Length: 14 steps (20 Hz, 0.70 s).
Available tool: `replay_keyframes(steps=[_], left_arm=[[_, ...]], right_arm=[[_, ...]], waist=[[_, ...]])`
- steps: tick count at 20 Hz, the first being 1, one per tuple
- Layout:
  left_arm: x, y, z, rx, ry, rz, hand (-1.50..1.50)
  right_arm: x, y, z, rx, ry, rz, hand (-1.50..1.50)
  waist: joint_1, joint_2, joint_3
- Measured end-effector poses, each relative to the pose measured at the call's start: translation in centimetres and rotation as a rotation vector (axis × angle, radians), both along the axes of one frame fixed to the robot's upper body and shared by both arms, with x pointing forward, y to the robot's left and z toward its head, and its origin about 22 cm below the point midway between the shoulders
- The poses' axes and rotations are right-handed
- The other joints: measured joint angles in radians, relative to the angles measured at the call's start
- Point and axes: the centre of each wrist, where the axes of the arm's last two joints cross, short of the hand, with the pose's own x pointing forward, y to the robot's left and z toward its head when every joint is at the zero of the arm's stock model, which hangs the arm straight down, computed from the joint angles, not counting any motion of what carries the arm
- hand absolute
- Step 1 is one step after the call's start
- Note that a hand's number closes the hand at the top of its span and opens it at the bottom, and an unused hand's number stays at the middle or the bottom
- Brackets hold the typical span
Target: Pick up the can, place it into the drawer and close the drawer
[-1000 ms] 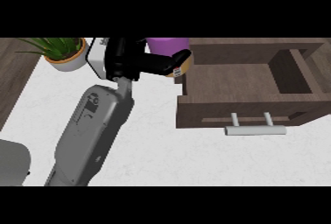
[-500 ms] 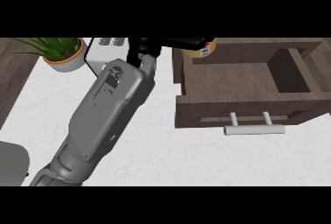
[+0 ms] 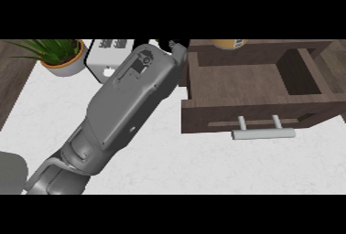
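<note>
— Which step are we in?
— I judge it is step 2 of 3, the placing. My left forearm (image 3: 128,105) lies across the counter (image 3: 169,160) toward the open drawer (image 3: 236,112). The left hand (image 3: 174,45) is at the drawer's far left corner, almost all hidden behind the forearm.
— And where is the can?
— At the drawer's back wall, at the top edge of the view, I see 1 orange-yellow piece. It is maybe the can (image 3: 229,43), but I am not sure. Whether the hand is open or closed on it, I cannot tell.
— What does the next move need?
— To bring the can over the drawer's bare floor, lower it and let go, then push the handle (image 3: 263,133) to close
</note>
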Motion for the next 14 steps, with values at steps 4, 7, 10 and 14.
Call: replay_keyframes(steps=[4, 7, 10, 14], left_arm=[[0.3, -0.9, -0.4, 0.013, 0.007, 0.001, 1.50], [0.5, -1.5, -0.6, 0.021, 0.017, 0.001, 1.50], [0.8, -1.7, -1.2, 0.035, 0.029, 0.011, 1.50], [1.0, -2.1, -1.5, 0.057, 0.042, 0.024, 1.50]], right_arm=[[0.4, -0.4, 0.1, -0.002, 0.000, 0.007, -1.50], [0.4, -0.3, 0.3, -0.002, -0.005, 0.006, -1.50], [0.6, -0.5, 0.3, -0.002, -0.006, 0.012, -1.50], [0.8, 0.0, 0.6, 0.002, -0.004, 0.020, -1.50]], waist=[[-0.008, 0.002, 0.000], [-0.011, 0.003, 0.000], [-0.018, 0.004, 0.000], [-0.025, 0.006, 0.000]])
